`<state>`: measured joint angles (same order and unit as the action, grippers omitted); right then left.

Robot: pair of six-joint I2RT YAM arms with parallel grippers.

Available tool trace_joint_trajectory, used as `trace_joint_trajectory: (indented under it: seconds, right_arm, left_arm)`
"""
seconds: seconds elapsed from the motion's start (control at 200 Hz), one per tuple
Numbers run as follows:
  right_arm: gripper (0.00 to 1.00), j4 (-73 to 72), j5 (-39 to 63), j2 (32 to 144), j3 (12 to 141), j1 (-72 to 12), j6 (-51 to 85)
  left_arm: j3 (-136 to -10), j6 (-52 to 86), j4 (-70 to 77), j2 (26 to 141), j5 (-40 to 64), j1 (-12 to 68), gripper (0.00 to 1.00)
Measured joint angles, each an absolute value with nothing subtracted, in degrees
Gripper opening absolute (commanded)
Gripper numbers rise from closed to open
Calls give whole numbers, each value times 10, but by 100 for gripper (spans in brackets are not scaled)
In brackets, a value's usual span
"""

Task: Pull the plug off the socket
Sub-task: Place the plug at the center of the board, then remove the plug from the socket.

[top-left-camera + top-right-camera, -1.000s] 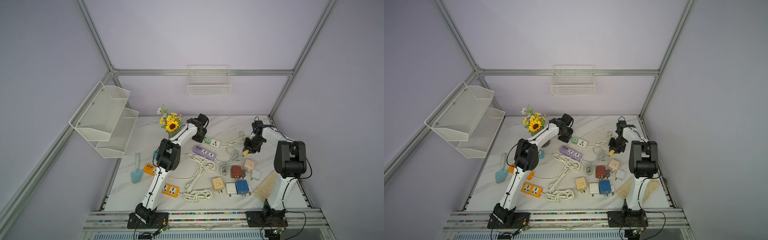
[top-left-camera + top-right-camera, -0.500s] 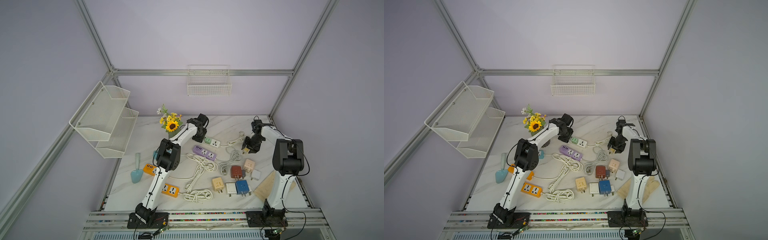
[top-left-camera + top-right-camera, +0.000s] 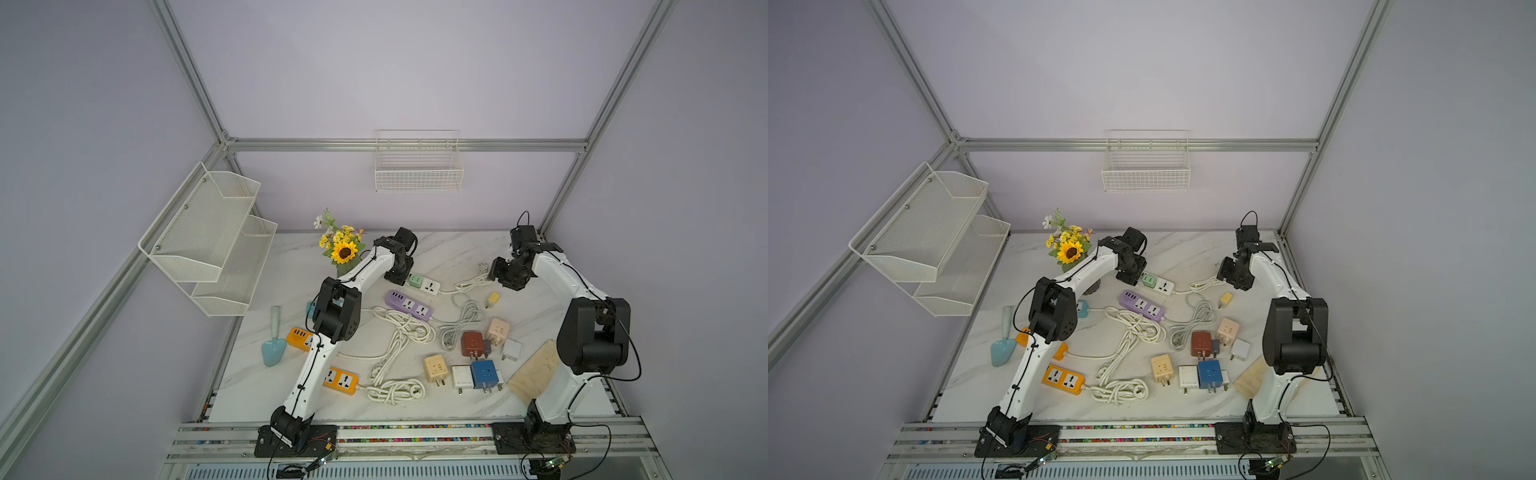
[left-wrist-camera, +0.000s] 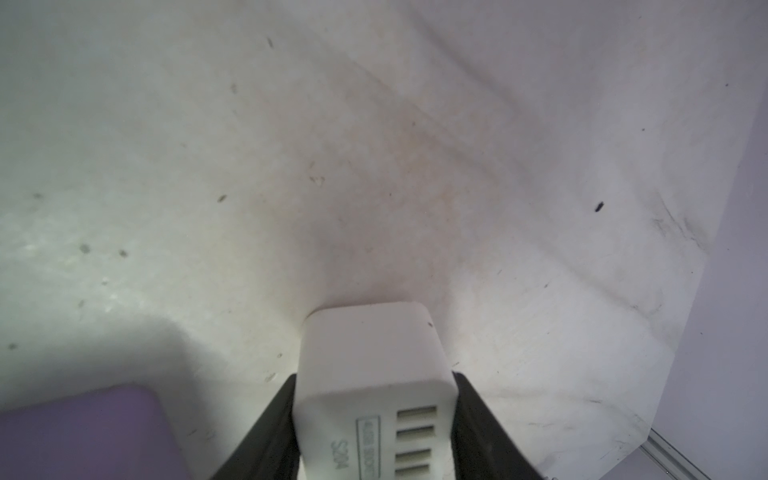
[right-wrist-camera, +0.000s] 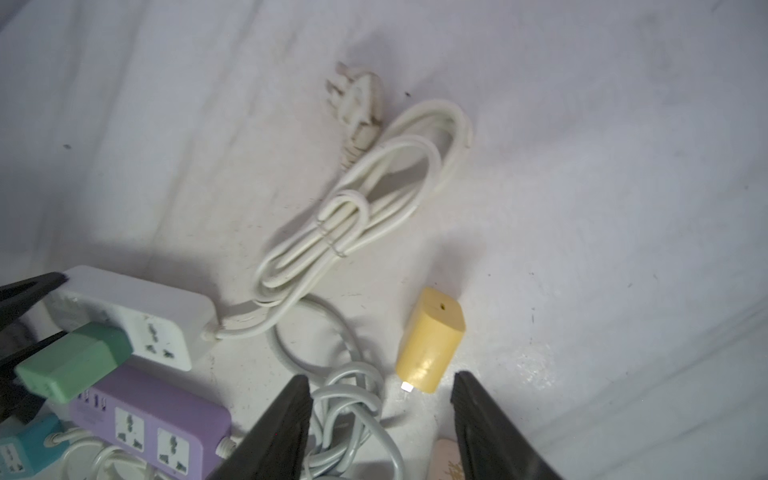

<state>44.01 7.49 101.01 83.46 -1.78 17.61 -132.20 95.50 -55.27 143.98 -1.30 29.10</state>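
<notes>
I count two arms and two grippers, one yellow plug (image 5: 430,340), one green plug (image 5: 75,361), and five long strips: one white (image 3: 424,283), one purple (image 3: 409,305), one blue and two orange strips (image 3: 340,380).

My left gripper (image 4: 374,378) is clamped on the end of the white strip, a black finger pressed to each side. My right gripper (image 5: 380,378) stands with its fingers apart and nothing between them.

The yellow plug is off the socket. It lies on its side on the marble table (image 3: 457,249), just beside the grey cord coil (image 3: 463,320) and near my right fingertips. Its long axis runs flat along the table. A bright metal prong shows at the end nearer my right fingers, and the end with the small hole faces away from them. The green plug sits in the white strip at the end my left gripper holds.

Only the right wrist view shows that prong and hole; in both top views the plug is a small yellow block. The left wrist view shows the clamp close up but not the yellow plug.
</notes>
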Motion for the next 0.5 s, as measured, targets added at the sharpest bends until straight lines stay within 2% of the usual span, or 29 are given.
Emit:
trace_joint_trajectory:
  seconds: [0.15,0.235,0.365,0.5]
  right_arm:
    - [61,283,75,945,744,-131,41]
    - [63,183,107,918,662,-185,-59]
    - [66,69,174,905,561,-203,-196]
    - [65,8,204,949,561,-207,-291]
  left_arm:
    - [-1322,955,-553,1440,-13,291,0]
    - [-1322,955,-553,1440,-13,291,0]
    - [-1322,955,-553,1440,-11,291,0]
    - [-1322,955,-553,1440,-7,290,0]
